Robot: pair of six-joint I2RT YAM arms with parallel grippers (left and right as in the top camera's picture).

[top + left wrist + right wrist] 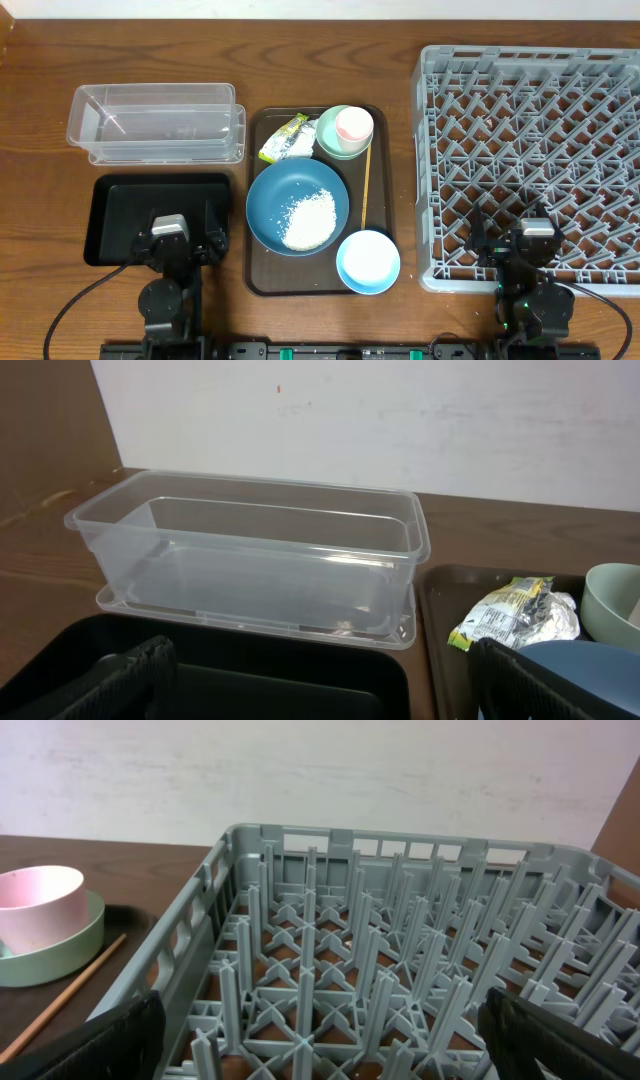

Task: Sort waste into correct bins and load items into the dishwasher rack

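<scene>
A brown serving tray (pixel 258 282) holds the dark-blue dish (pixel 275 195) with a heap of white rice (pixel 309 219), the light-blue bowl (pixel 368 262), a pink cup (pixel 354 124) nested in the mint-green bowl (pixel 328 141), the crumpled wrapper (pixel 284 139) and the wooden stick (pixel 365 188). The black tray (pixel 120 200) and the clear tub (pixel 155 122) lie to the left, the grey rack (pixel 540 150) to the right. My left gripper (pixel 178 232) is open and empty over the black tray's front edge (pixel 320 690). My right gripper (pixel 520 240) is open and empty over the rack's front edge (pixel 320 1040).
The wooden table (pixel 200 50) runs back to a white wall (pixel 400 420). The clear tub (pixel 250 550) stands just behind the black tray. The wrapper (pixel 515 615) and the mint-green bowl (pixel 610 600) show at the right of the left wrist view.
</scene>
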